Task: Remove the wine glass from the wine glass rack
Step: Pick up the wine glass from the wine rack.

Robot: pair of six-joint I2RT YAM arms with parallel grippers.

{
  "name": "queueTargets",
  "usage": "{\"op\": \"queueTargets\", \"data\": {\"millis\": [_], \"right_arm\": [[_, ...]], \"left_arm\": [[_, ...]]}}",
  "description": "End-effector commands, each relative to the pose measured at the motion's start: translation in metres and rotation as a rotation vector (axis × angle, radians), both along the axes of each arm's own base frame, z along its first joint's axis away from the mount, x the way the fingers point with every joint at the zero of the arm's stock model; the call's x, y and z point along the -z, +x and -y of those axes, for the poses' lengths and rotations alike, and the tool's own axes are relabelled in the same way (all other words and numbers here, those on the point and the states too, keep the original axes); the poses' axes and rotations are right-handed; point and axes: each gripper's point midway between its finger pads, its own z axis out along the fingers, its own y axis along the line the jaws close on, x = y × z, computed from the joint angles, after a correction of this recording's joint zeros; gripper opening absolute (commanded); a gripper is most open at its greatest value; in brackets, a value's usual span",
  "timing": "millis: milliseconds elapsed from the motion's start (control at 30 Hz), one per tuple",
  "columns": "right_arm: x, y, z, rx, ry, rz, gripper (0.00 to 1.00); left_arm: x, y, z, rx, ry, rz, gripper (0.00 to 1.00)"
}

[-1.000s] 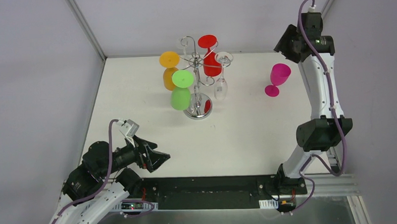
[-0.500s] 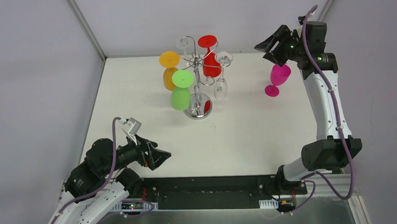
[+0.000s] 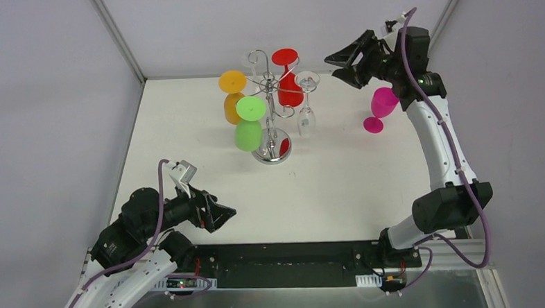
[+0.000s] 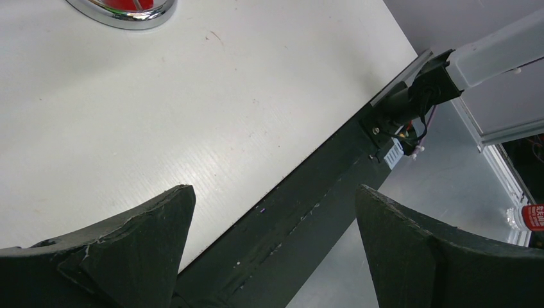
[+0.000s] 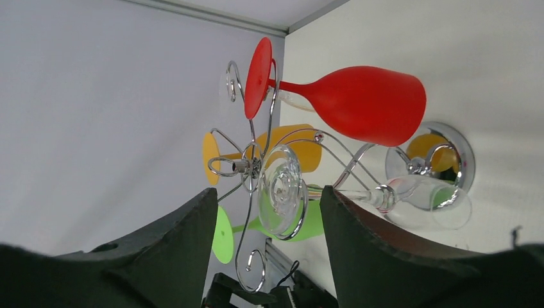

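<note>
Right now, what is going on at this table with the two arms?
The right gripper is open and empty, raised beside the wine glass rack and aimed at the clear wine glass hanging there, without touching it. A red glass, an orange glass and a green glass also hang on the rack. A pink glass stands apart on the table. The left gripper is open and empty near the front edge, away from everything.

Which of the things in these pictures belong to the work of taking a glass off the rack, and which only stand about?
Job: wine glass rack; clear glass, red glass, orange glass, green glass hanging on it; right hand, open, facing them.
Idle: pink glass standing on the table; left hand, open.
</note>
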Motion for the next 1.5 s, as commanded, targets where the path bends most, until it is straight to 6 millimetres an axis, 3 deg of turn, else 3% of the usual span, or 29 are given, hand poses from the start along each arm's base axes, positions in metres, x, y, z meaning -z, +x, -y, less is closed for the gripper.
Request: {"op": "queueTargets", "data": {"millis": [0,733,1100,1467], "right_arm": [[-0.016,0.001,-0.017,-0.033,0.080,0.001,0.63],[0.016,0.006,-0.039,-0.043,0.051,-0.081,0.61],[0.011,0.001,-0.050,-0.091,0.075,-0.080,0.46],[0.004,-0.011,-0.062,-0.166,0.121,-0.089,0.39]], "left_arm": [[0.001,0.006,-0.001,-0.016,0.011,0.010,0.99],[-0.001,0.005,-0.002,-0.021,0.005,0.020,0.99],[-0.002,0.005,-0.002,-0.021,0.003,0.022,0.99],[-0.002,0.005,-0.003,-0.023,0.002,0.025,0.99]]}}
